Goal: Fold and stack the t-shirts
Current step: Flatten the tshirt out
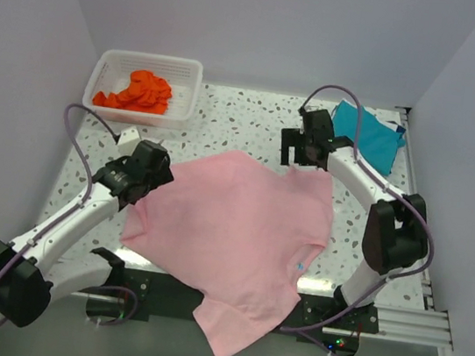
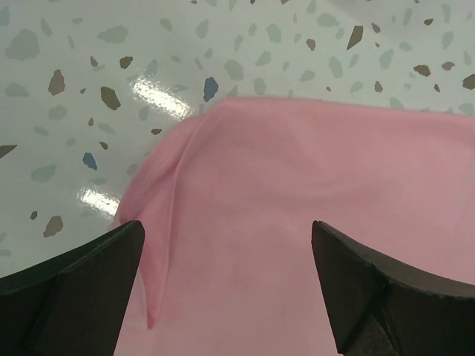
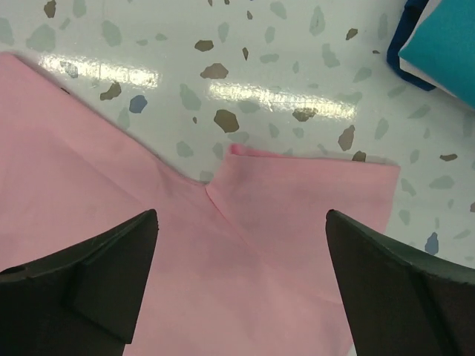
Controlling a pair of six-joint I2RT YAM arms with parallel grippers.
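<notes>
A light pink t-shirt (image 1: 239, 227) lies spread flat across the middle of the speckled table, one sleeve hanging over the near edge. My left gripper (image 1: 153, 175) hovers over its hem end, open, with only pink cloth (image 2: 297, 185) below the left gripper (image 2: 226, 230). My right gripper (image 1: 304, 158) stands open above the far right sleeve (image 3: 304, 196), the right gripper (image 3: 241, 219) empty. A folded teal blue t-shirt (image 1: 366, 134) rests at the back right, also seen as a teal corner (image 3: 445, 37). An orange-red t-shirt (image 1: 139, 92) lies crumpled in the basket.
The white mesh basket (image 1: 190, 76) stands at the back left corner. Grey walls close the table on three sides. A metal rail (image 1: 403, 321) runs along the near right edge, by the arm bases.
</notes>
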